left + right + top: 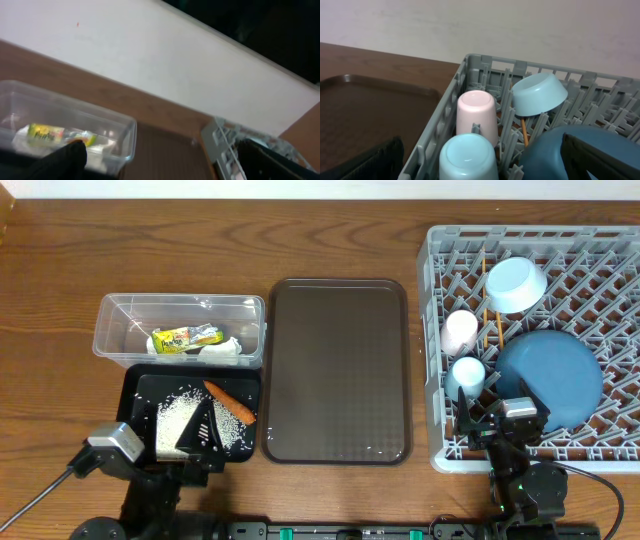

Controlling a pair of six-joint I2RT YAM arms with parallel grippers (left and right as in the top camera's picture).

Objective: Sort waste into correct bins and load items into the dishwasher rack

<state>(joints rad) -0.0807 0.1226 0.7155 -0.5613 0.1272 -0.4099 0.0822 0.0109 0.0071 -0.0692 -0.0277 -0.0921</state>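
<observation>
The clear bin [112, 320] holds the snack wrapper [185, 338] and the white tissue [222, 348]. In the black tray bin [128, 395] lie the rice [178, 420] and the carrot [230, 402]. Inside the dishwasher rack [435, 270] are the dark-blue plate [552, 378], the pale-blue bowl [516, 284], the pink cup [460, 330], the light-blue cup [467, 373] and the chopsticks [487, 310]. My left gripper [200, 438] hangs open over the black tray's near end, empty. My right gripper [485, 172] is open above the light-blue cup [468, 155], holding nothing.
The brown serving tray [338, 370] lies between the bins and the rack. In the left wrist view the clear bin [75, 125] is at left and the rack's corner [220, 142] at right. The pink cup [477, 112] stands upside down by the rack wall.
</observation>
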